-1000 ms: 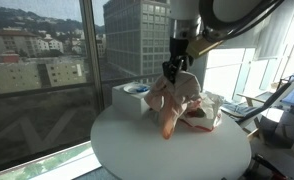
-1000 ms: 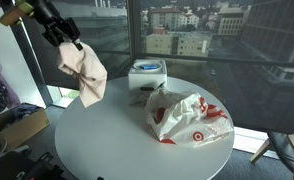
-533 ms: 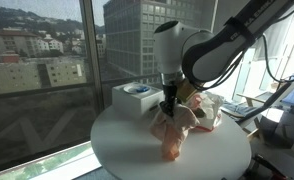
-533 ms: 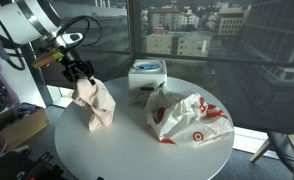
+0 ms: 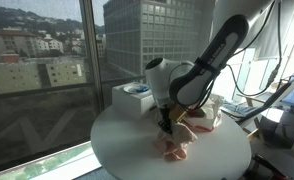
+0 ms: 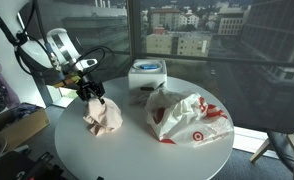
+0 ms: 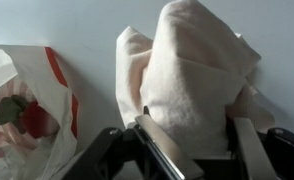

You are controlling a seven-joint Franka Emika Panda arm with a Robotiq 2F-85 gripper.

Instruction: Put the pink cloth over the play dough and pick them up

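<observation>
The pink cloth (image 5: pixel 177 146) lies bunched on the round white table (image 5: pixel 122 150). It also shows in an exterior view (image 6: pixel 105 118) and fills the wrist view (image 7: pixel 197 70). My gripper (image 5: pixel 168 126) points down at the cloth's top and is shut on it, as also seen in an exterior view (image 6: pixel 91 96). In the wrist view the cloth sits between both fingers (image 7: pixel 192 140). The play dough is not visible; I cannot tell whether it is under the cloth.
A white plastic bag with red print (image 6: pixel 189 118) lies on the table beside the cloth, also in the wrist view (image 7: pixel 22 100). A white box (image 6: pixel 147 73) stands at the table's window edge. Windows lie behind.
My gripper has come down with the hanging cloth. The cloth now rests bunched on the table instead of dangling above it.
</observation>
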